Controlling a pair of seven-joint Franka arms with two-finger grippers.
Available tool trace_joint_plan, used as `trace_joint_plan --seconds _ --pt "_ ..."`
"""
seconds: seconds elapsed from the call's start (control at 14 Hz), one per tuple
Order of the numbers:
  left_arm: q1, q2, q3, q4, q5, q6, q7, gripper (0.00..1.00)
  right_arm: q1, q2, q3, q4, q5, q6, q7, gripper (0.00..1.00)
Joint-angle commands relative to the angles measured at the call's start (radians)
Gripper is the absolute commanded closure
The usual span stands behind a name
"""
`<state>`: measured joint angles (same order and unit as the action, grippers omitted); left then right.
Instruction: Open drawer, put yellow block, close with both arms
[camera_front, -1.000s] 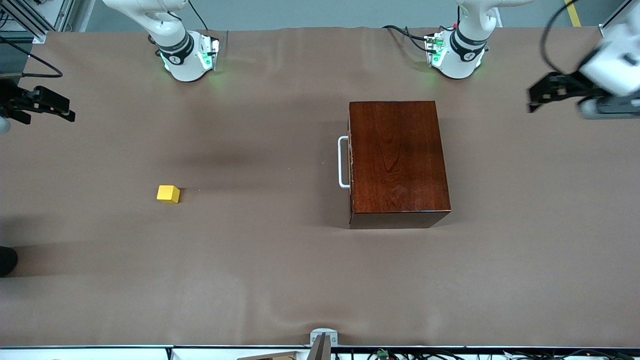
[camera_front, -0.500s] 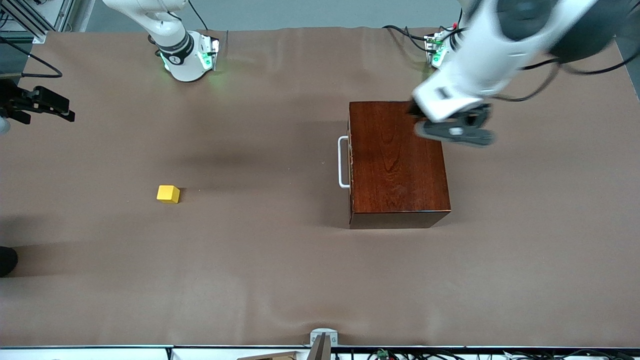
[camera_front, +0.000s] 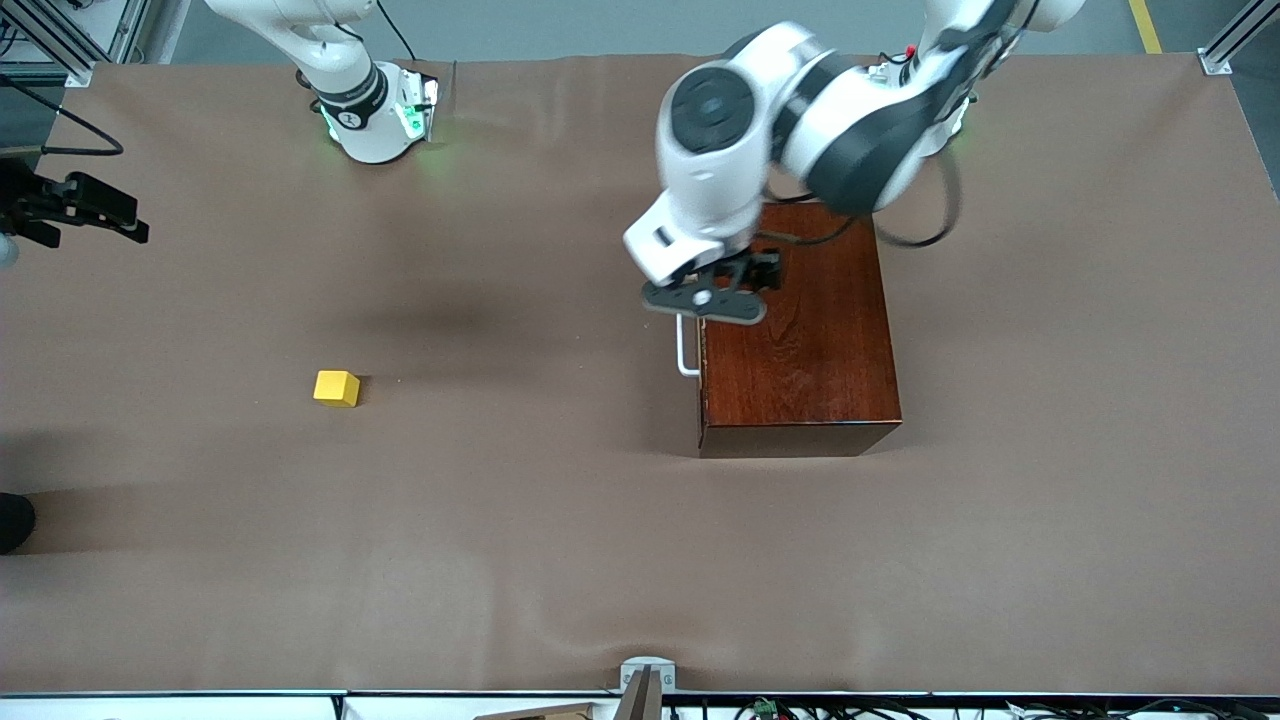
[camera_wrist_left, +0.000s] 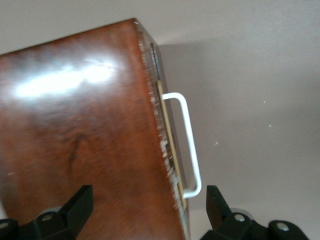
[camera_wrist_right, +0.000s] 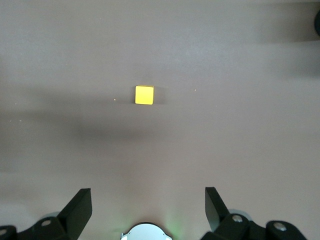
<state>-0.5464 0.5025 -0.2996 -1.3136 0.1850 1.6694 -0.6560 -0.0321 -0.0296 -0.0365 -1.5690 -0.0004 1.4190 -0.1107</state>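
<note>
Right gripper (camera_front: 75, 210) waits spread wide at the bench (camera_front: 560, 560) edge, yellow block (camera_front: 336, 388) sits alone midway, and the left gripper (camera_front: 706, 300), also spread, hovers over the shut drawer (camera_front: 800, 330) handle (camera_front: 684, 352), probably lining up a pull.

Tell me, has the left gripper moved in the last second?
Yes. The left gripper, fingers open, swung in from the left arm's end of the table and is now over the wooden box at the drawer's handle.

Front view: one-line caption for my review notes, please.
Left gripper open above the closed drawer's handle; right gripper open, waiting at the table's edge; yellow block untouched.
</note>
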Motion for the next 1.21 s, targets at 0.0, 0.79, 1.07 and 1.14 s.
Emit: trace_joint_plan --seconds 0.0,0.79,1.07,1.14 --pt "-0.114 0.125 0.074 0.082 0.059 0.024 -0.086 0.00 -0.019 -0.026 0.012 -0.019 -0.006 -0.003 -0.010 0.00" --pt "-0.352 0.274 0.293 0.131 0.041 0.101 -0.301 0.00 -0.022 -0.024 0.010 -0.020 -0.006 -0.003 -0.007 0.00" --pt "-0.354 0.301 0.293 0.131 0.039 0.099 -0.390 0.00 -0.020 -0.024 0.010 -0.020 -0.004 0.000 -0.007 0.00" --pt "-0.353 0.301 0.293 0.131 0.039 0.093 -0.399 0.00 -0.020 -0.024 0.010 -0.020 -0.003 0.001 -0.007 0.00"
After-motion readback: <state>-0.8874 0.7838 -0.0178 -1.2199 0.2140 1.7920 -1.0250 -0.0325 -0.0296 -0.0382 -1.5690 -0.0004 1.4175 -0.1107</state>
